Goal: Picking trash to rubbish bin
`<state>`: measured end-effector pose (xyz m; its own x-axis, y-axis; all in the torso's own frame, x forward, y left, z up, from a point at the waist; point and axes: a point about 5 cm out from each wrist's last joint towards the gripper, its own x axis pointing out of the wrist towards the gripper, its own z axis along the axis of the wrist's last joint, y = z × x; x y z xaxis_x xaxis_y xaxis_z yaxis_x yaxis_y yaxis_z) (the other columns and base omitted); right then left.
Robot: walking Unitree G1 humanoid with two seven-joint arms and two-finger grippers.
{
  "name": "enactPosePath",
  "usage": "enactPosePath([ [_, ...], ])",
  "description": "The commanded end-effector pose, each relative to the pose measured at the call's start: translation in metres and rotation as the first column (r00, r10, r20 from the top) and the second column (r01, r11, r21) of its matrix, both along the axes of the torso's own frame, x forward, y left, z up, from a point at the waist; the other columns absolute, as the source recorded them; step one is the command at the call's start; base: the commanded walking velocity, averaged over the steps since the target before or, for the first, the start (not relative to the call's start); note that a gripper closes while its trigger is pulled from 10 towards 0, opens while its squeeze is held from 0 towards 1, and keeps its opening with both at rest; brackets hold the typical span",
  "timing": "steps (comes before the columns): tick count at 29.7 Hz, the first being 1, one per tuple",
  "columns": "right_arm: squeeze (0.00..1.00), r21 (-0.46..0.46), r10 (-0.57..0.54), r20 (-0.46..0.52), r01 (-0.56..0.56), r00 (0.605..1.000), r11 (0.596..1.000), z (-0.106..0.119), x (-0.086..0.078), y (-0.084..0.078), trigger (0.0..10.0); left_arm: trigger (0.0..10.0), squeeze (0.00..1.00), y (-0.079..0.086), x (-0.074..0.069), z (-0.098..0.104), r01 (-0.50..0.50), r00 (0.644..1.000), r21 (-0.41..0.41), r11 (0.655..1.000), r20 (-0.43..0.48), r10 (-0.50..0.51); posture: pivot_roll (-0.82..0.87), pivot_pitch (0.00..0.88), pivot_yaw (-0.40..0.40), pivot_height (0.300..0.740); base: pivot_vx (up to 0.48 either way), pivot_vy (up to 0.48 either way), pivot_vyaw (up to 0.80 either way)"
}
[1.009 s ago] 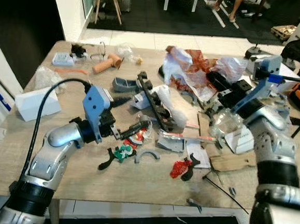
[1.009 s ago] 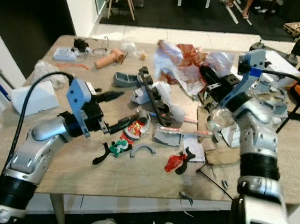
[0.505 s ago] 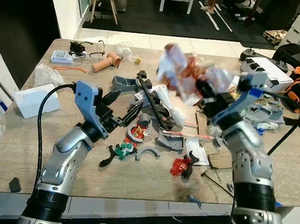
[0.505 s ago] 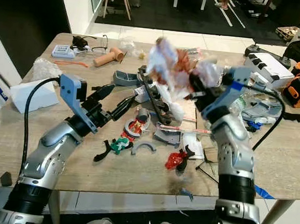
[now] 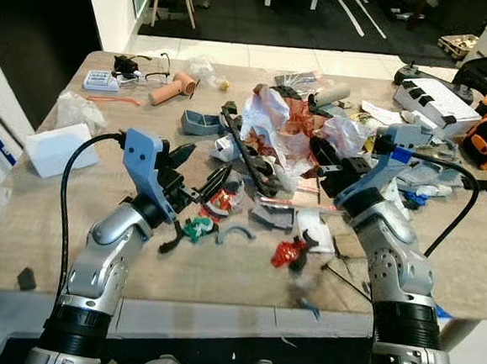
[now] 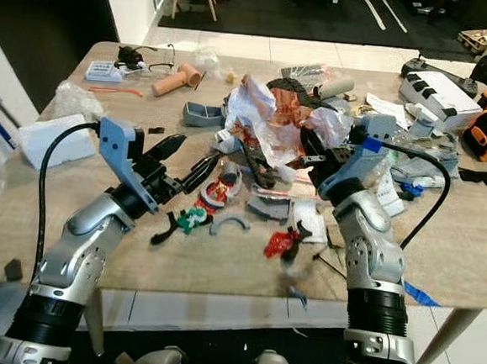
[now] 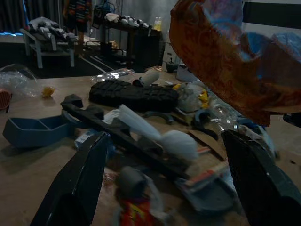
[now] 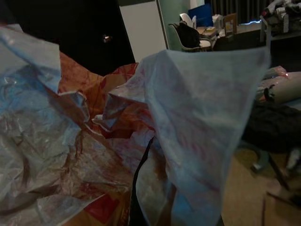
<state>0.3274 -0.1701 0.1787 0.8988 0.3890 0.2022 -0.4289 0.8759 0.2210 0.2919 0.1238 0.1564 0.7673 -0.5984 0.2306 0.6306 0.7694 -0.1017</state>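
Crumpled white and red wrapper (image 5: 275,125) held up above messy table, pinched by right gripper (image 5: 328,159).

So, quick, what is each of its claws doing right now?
Left gripper: open, holding nothing, above the clutter on the table.
Right gripper: shut on the crumpled red-and-white wrapper, lifted off the table.

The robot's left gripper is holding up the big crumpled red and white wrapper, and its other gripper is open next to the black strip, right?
Not quite. The right gripper holds the big crumpled red and white wrapper, as the left eye view shows. The left gripper is the open one, hovering beside the long black strip with nothing between its fingers.
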Motion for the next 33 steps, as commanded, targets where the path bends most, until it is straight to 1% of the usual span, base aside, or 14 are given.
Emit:
enactPosePath([
  [1, 0.00, -0.012, -0.013, 0.006, 0.013, 1.000, 1.000, 0.004, 0.000, -0.001, 10.0, 10.0, 0.00, -0.005, 0.000, -0.003, 0.013, 1.000, 0.010, 1.000, -0.016, -0.013, -0.08, 0.000, -0.019, 0.740, -0.322, 0.000, 0.00],
  [14, 0.00, -0.039, -0.005, 0.009, 0.005, 1.000, 0.999, 0.004, -0.001, 0.004, 10.0, 10.0, 0.00, -0.009, 0.002, -0.006, 0.021, 0.999, 0.010, 1.000, -0.024, -0.021, -0.08, 0.000, -0.020, 0.740, -0.327, 0.000, 0.00],
  [22, 0.00, -0.059, 0.000, -0.003, -0.001, 1.000, 0.998, 0.001, -0.002, 0.011, 10.0, 10.0, 0.00, -0.010, 0.003, -0.009, 0.025, 0.999, 0.009, 1.000, -0.032, -0.024, -0.07, 0.000, -0.024, 0.740, -0.328, 0.000, 0.00],
  [30, 0.00, -0.064, 0.001, -0.015, -0.002, 1.000, 0.998, -0.002, -0.002, 0.013, 10.0, 10.0, 0.00, -0.011, 0.004, -0.011, 0.031, 0.999, 0.012, 0.999, -0.034, -0.031, -0.07, 0.000, -0.025, 0.740, -0.327, 0.000, 0.00],
  [33, 0.00, -0.078, 0.005, -0.028, -0.007, 1.000, 0.997, -0.004, -0.001, 0.014, 10.0, 10.0, 0.00, -0.011, 0.005, -0.011, 0.032, 0.999, 0.013, 0.999, -0.033, -0.031, -0.07, 0.000, -0.025, 0.740, -0.326, 0.000, -0.76],
])
